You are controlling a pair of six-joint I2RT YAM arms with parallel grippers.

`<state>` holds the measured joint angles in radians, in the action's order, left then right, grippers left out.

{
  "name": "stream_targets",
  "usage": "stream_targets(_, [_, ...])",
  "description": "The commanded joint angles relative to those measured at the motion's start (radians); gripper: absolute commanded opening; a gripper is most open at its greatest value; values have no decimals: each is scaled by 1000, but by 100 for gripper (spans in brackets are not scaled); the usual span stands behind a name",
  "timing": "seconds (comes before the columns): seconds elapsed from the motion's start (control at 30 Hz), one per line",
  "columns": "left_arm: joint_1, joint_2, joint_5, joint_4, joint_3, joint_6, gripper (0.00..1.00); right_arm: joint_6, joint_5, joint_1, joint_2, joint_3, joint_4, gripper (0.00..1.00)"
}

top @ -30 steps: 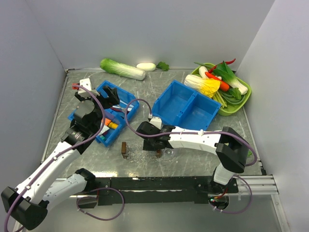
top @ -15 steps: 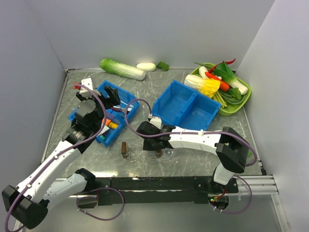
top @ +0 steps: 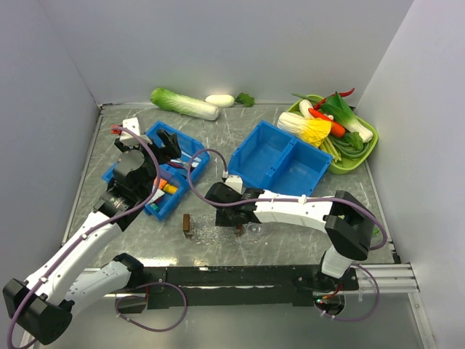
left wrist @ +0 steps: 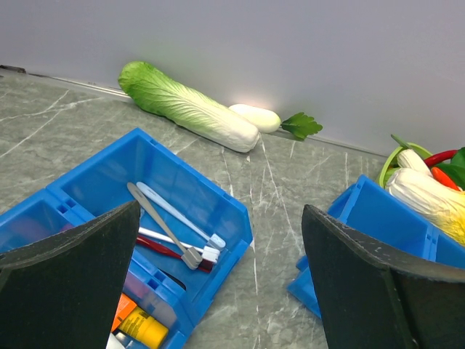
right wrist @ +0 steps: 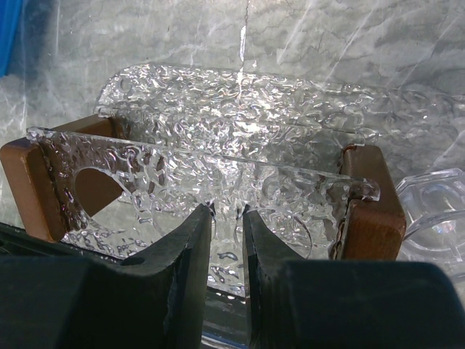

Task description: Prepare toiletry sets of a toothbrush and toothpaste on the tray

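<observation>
Fingers of the right gripper (right wrist: 227, 218) are pinched almost together on the near wall of the clear, bumpy glass-like oval tray (right wrist: 240, 109), and that tray sits low in the centre of the top view on the grey marbled worktop (top: 240, 123). Brown wooden end blocks (right wrist: 29, 182) close off the tray wall at the left and right of the wrist view. Just off its right end, at the frame edge, there's a small clear faceted piece (right wrist: 436, 211); can't tell what it is.

Over on the left, the left gripper (left wrist: 220, 218) hangs above the small blue plastic bin (left wrist: 94, 174), fingers spread wide with nothing between them. The slim pale grey toothbrush (left wrist: 161, 222) lies inside the bin's upper compartment, left of centre, beside a pale blue toothbrush (left wrist: 178, 213) and a red-handled toothbrush (left wrist: 163, 247). An orange tube (left wrist: 142, 327) peeks out at the bottom left, half hidden behind the black left finger. From above, the arm's head covers much of this bin.

Along the back wall lie a long green-and-white cabbage (left wrist: 185, 109) and a white radish (left wrist: 254, 118). A similar-sized blue two-compartment bin (top: 280, 156) stands between the small bin and the green tray of vegetables (top: 373, 134) at upper right.
</observation>
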<state>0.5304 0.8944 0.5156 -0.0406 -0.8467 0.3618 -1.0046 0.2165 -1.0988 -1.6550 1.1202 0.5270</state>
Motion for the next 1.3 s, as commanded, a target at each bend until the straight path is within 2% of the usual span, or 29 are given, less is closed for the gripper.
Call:
stream_targets(0.0, [-3, -6, -12, -24, -17, 8, 97, 27, 9, 7, 17, -7, 47, 26])
stream_targets(0.47, [-3, -6, -15, -24, -17, 9, 97, 31, 11, 5, 23, -8, 45, 39])
stream_targets(1.27, [-3, -2, -26, -24, -17, 9, 96, 8, -8, 5, 101, -20, 4, 43])
